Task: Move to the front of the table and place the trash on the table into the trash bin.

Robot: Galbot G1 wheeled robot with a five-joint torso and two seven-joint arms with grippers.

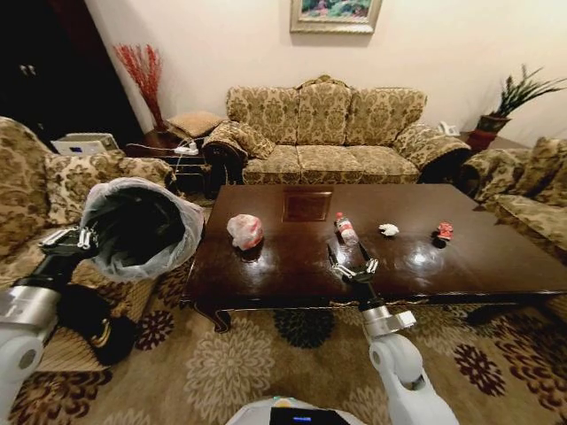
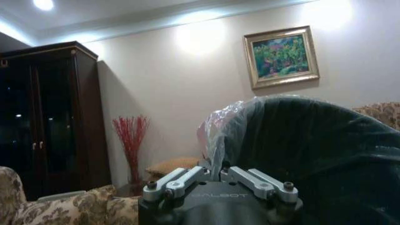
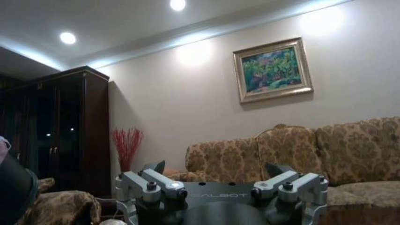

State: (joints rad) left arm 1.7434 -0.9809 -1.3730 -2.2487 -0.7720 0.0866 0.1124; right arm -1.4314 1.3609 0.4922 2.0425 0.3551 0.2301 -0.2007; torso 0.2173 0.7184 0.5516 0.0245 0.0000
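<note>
Dark glossy wood is our desk (image 1: pixel 496 266), carrying the trash (image 1: pixel 245 231). Our left pincer (image 1: pixel 69 237) grips the trash bin (image 1: pixel 142 226) by its rim; our right pincer (image 1: pixel 347 255) hovers wide open near the bottle (image 1: pixel 345 228).

Floral sofas (image 1: pixel 324 124), framed painting (image 3: pixel 272 70), perhaps red twigs (image 1: pixel 142 71).

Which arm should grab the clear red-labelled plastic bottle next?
Right, probably. The right gripper is open over the dark wooden table, just short of the bottle. The left gripper holds the bag-lined dark bin.
</note>
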